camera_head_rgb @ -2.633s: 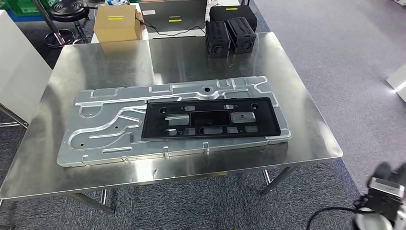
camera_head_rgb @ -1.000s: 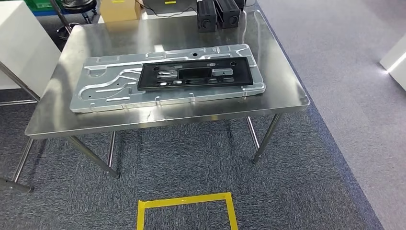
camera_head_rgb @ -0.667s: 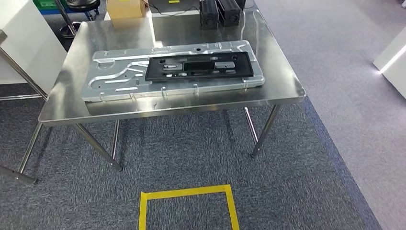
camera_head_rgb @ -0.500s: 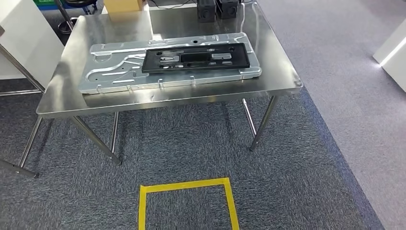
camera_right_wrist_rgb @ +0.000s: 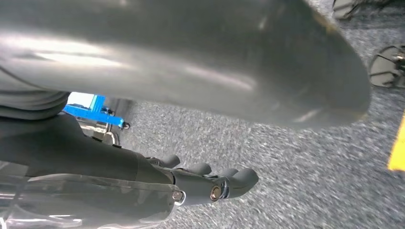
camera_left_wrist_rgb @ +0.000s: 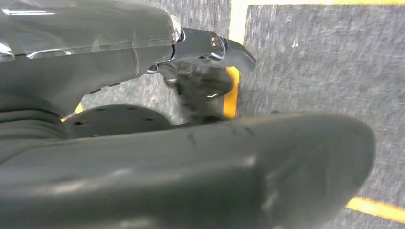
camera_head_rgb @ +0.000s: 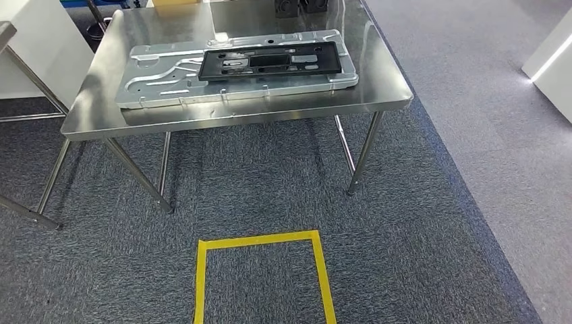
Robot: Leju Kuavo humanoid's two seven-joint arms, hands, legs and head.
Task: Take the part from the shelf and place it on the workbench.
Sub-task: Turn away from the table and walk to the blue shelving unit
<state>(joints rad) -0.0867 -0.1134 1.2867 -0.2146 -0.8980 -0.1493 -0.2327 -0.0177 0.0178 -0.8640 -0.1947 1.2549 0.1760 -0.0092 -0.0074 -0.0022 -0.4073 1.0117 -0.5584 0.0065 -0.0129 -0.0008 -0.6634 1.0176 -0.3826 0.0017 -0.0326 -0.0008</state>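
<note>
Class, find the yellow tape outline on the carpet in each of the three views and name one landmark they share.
Head view: yellow tape outline low at centre, in front of the table.
Left wrist view: tape beyond the left hand.
Right wrist view: a strip at the edge.
Shared landmark: the grey carpet.

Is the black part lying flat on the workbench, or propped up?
Flat. The black part lies face-up on the silver stamped panel, which rests on the workbench.

The steel worktop (camera_head_rgb: pixel 378 94) carries a long silver panel (camera_head_rgb: pixel 162 84) with a black frame (camera_head_rgb: pixel 270 61) lying on it, covering part of the surface. Bare strips run along its near edge and right end. Grey carpet (camera_head_rgb: pixel 270 182) with a yellow tape square (camera_head_rgb: pixel 260 239) lies open before it.
</note>
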